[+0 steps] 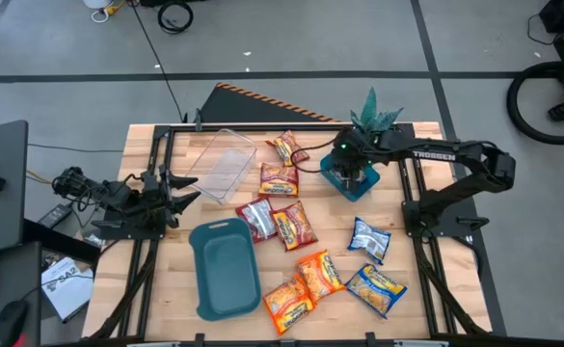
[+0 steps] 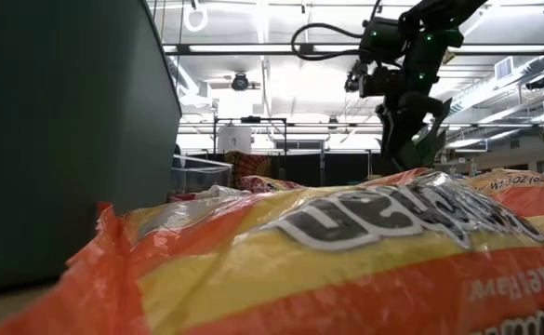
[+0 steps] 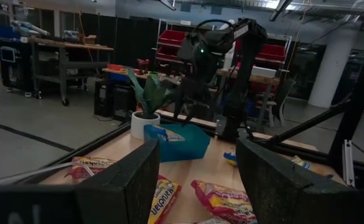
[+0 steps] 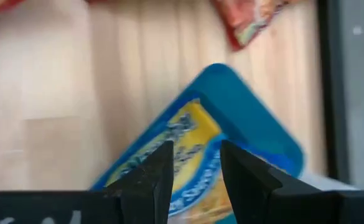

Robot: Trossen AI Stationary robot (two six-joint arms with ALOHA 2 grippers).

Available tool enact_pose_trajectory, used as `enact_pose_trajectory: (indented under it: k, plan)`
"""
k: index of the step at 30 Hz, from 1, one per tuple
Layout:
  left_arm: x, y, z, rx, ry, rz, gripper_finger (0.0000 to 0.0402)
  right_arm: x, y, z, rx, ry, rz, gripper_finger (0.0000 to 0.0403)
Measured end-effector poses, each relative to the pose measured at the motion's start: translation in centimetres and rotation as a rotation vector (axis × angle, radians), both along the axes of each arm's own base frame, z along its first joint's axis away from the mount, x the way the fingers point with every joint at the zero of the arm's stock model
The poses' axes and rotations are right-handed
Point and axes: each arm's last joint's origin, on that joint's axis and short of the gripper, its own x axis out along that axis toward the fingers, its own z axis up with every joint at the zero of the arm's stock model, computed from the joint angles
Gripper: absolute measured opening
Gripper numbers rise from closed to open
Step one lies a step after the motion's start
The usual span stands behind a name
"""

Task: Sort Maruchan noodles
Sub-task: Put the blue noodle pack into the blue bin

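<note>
Maruchan packets lie flat across the table: red ones point(image 1: 278, 178) point(image 1: 294, 225) by the middle, orange ones point(image 1: 318, 273) point(image 1: 288, 301) near the front, and blue-and-yellow ones point(image 1: 369, 238) point(image 1: 376, 289) to the right. One more blue-and-yellow packet point(image 4: 169, 149) lies in the small teal tray point(image 4: 256, 124) point(image 1: 351, 181). My right gripper point(image 4: 197, 165) point(image 1: 352, 166) hovers open straight above that packet, pointing down. My left gripper point(image 1: 173, 198) point(image 3: 197, 180) waits open at the table's left edge.
A large teal tray point(image 1: 226, 267) sits front left of centre, and its wall point(image 2: 67, 140) fills the left of the low view. A clear plastic bin point(image 1: 219, 164) stands far left. A potted plant point(image 1: 373, 114) is at the far edge behind the small tray. Another red packet point(image 1: 286, 146) lies beside the bin.
</note>
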Motion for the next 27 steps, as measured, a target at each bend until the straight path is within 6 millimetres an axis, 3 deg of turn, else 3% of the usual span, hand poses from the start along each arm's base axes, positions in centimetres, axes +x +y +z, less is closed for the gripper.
enact_pose_trajectory:
  k: [7,11,21,27]
  plan:
    - [0.0,0.0,0.0,-0.027,-0.009,-0.001,0.0217,-0.9,1.2,-1.0,0.101,0.15,-0.1,0.0135]
    - [0.0,0.0,0.0,-0.031,-0.011,0.013,0.0217,-0.8,2.5,-0.6,0.152,0.121,-0.097,0.0135]
    - [0.0,0.1,0.0,-0.05,-0.017,0.014,0.0217,1.1,7.7,-1.0,0.239,0.086,-0.064,0.0135]
    - [0.0,0.1,0.0,-0.052,-0.017,0.032,0.0217,1.2,10.5,-1.6,0.303,0.146,-0.078,0.0135]
